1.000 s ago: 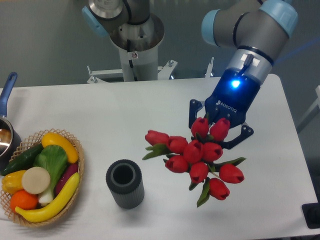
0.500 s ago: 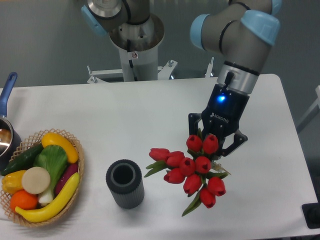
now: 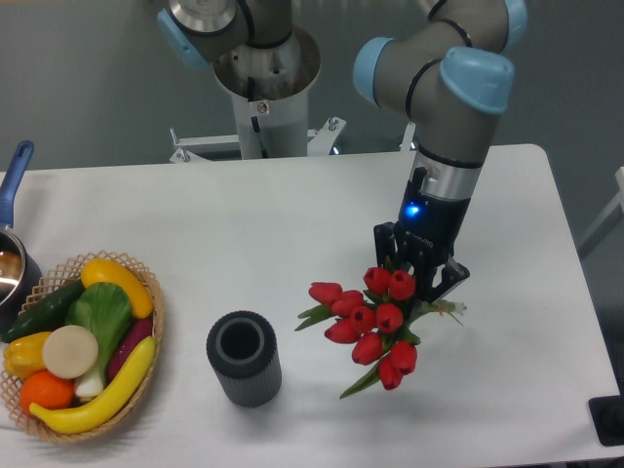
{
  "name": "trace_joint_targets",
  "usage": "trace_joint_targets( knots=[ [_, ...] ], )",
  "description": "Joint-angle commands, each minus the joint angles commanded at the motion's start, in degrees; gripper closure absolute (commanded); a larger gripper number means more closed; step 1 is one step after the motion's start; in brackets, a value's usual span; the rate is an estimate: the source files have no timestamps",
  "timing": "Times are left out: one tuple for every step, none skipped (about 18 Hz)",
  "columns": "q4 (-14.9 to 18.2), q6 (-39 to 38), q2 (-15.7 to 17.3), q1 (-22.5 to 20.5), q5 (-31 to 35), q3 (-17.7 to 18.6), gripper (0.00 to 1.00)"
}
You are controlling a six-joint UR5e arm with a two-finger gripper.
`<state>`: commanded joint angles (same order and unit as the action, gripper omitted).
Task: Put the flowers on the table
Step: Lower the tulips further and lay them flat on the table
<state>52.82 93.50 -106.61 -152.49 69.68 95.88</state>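
Observation:
The flowers [image 3: 369, 320], a bunch of red tulips with green leaves, hang tilted with their heads toward the camera, low over the right half of the white table [image 3: 292, 214]. Their stems run up behind the heads into my gripper [image 3: 421, 278], which is shut on them and points down. The stems are mostly hidden by the blooms and the fingers. I cannot tell whether the bunch touches the tabletop.
A dark grey ribbed vase [image 3: 244, 358] stands upright left of the flowers. A wicker basket [image 3: 146, 322] of fruit and vegetables sits at the left edge, with a pot [image 3: 12, 263] with a blue handle behind it. The arm's base [image 3: 263, 68] stands behind the table.
The gripper has swung more upright and moved slightly left and down with the flowers. The bunch now looks more compact and sits lower over the table.

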Motion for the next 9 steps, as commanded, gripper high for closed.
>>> trace_joint_targets(
  knots=[
    [0.1,1.3,-0.2,0.2,1.9,0.4,0.63],
    [0.2,2.6,-0.4,0.6,3.8,0.5,0.63],
    [0.3,3.3,-0.4,1.1,5.4,0.6,0.63],
    [0.8,3.9,-0.9,1.2,6.6,0.5,0.63],
    [1.8,4.7,-1.6,1.5,7.6,0.4,0.63],
    [2.8,5.5,-2.2,1.8,8.0,0.4,0.63],
    [3.2,6.1,-2.7,1.9,8.0,0.4,0.63],
    [3.3,6.2,-3.2,2.0,8.0,0.4,0.63],
    [3.3,6.2,-3.5,2.0,8.1,0.4,0.63]
  ],
)
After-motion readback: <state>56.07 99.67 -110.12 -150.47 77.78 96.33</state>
